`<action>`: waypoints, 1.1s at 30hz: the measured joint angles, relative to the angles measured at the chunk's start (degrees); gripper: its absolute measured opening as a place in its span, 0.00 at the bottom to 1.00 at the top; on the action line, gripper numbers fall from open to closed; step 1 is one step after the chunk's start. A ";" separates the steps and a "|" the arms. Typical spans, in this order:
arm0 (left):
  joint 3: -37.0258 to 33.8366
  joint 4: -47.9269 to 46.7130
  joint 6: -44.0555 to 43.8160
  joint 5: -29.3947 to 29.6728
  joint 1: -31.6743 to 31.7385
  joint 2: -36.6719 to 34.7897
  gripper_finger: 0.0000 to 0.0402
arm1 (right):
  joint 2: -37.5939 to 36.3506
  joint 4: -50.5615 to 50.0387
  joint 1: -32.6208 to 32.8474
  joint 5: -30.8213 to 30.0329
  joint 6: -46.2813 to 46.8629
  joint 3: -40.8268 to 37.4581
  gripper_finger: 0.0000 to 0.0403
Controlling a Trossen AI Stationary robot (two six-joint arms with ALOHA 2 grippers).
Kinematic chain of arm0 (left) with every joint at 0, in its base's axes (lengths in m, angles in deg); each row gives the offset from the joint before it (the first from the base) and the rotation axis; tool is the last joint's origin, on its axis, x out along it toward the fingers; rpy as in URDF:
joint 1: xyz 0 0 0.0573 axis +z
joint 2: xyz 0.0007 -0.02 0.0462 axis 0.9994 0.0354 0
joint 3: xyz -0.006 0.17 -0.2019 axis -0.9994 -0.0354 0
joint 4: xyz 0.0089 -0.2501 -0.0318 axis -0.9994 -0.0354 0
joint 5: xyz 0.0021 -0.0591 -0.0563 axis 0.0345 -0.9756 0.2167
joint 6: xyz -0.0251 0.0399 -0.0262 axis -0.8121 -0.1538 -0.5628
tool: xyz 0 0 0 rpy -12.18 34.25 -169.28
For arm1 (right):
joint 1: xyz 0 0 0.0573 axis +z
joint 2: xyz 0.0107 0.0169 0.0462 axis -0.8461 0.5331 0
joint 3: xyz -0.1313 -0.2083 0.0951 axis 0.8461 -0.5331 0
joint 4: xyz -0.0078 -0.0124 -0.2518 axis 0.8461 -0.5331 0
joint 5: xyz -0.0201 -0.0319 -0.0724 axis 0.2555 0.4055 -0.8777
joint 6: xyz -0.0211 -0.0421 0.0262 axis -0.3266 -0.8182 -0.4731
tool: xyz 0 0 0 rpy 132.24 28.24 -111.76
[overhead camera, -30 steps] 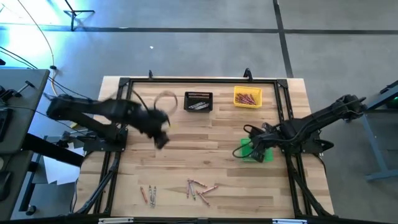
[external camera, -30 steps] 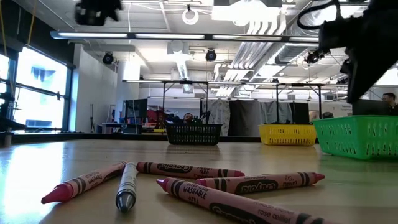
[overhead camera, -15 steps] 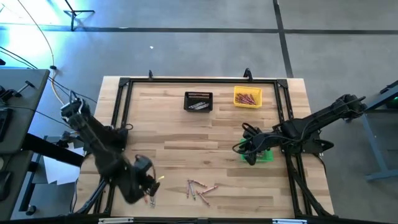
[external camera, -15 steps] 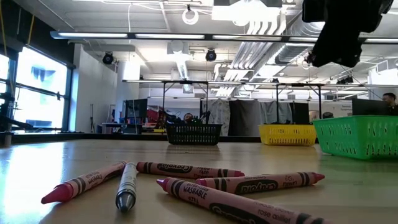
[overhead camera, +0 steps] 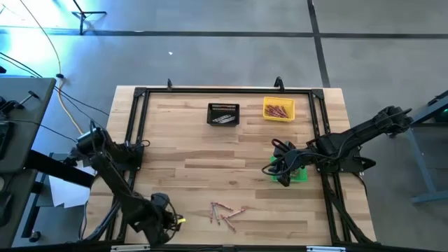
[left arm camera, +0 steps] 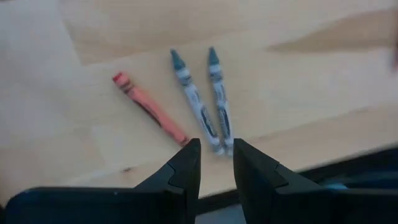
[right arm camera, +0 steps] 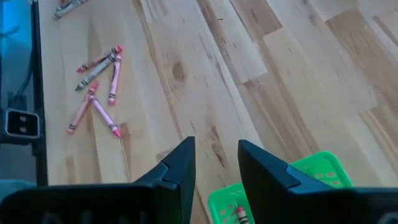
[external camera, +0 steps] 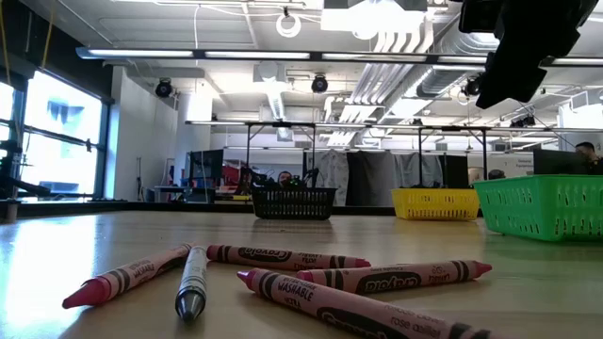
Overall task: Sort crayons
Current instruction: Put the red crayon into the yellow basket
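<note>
Left gripper point(left arm camera: 216, 163) low at near-left table corner, slim dark fingers slightly parted, empty, over two grey crayons point(left arm camera: 202, 102) and an orange one point(left arm camera: 149, 107). Right gripper point(right arm camera: 215, 163) parted, empty, above green mesh bin point(right arm camera: 311, 171), probably one crayon inside. Loose pinkish crayons point(overhead camera: 224, 211) at table's near middle; paper-wrapped cylinders in low view. Black bin point(overhead camera: 223, 114), yellow bin point(overhead camera: 278, 110) far side. Pale plank tabletop point(overhead camera: 210, 154); workshop beyond.
</note>
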 joint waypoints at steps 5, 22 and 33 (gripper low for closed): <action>0.00 -1.02 -0.42 -4.40 1.59 1.62 0.20 | 0.00 -1.20 -0.06 0.00 -3.83 0.00 0.27; -0.02 -4.82 -2.91 -10.42 1.60 4.44 0.20 | 0.00 -4.92 -2.94 0.54 -8.08 0.00 0.27; -0.69 -3.24 -3.23 -10.93 1.95 6.97 0.20 | 0.00 -5.09 -6.67 3.06 -9.43 0.00 0.27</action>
